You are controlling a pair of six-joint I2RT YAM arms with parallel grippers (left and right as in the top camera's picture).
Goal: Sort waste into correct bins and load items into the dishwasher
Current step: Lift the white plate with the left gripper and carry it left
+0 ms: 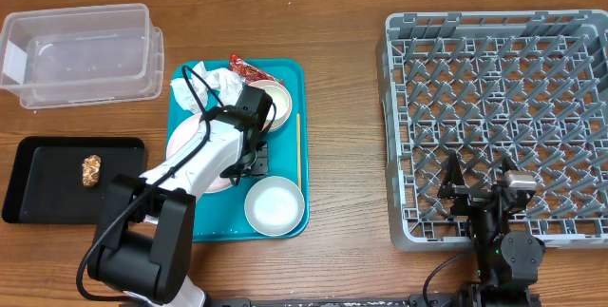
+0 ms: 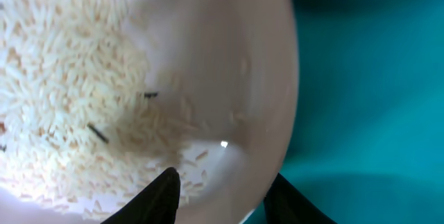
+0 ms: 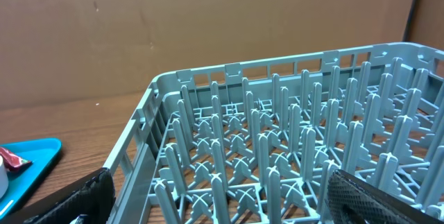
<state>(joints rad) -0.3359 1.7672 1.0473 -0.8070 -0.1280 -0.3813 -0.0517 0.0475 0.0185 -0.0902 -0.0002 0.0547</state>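
A white plate (image 1: 186,142) with loose rice on it lies on the teal tray (image 1: 285,71). It fills the left wrist view (image 2: 229,57). My left gripper (image 2: 225,193) straddles the plate's rim, one finger over the rice, the other outside over the tray, closing on the rim; it also shows in the overhead view (image 1: 249,163). A white bowl (image 1: 275,204) sits at the tray's front. My right gripper (image 1: 480,188) is open and empty above the front left corner of the grey dish rack (image 1: 503,117). In the right wrist view, its fingers (image 3: 222,196) frame the rack's pegs (image 3: 277,148).
On the tray are also crumpled tissue (image 1: 214,84), a small bowl (image 1: 276,98) with a red wrapper (image 1: 247,67), and a wooden chopstick (image 1: 297,150). A clear plastic bin (image 1: 81,50) stands at the back left. A black tray (image 1: 38,179) holds a food scrap (image 1: 91,169).
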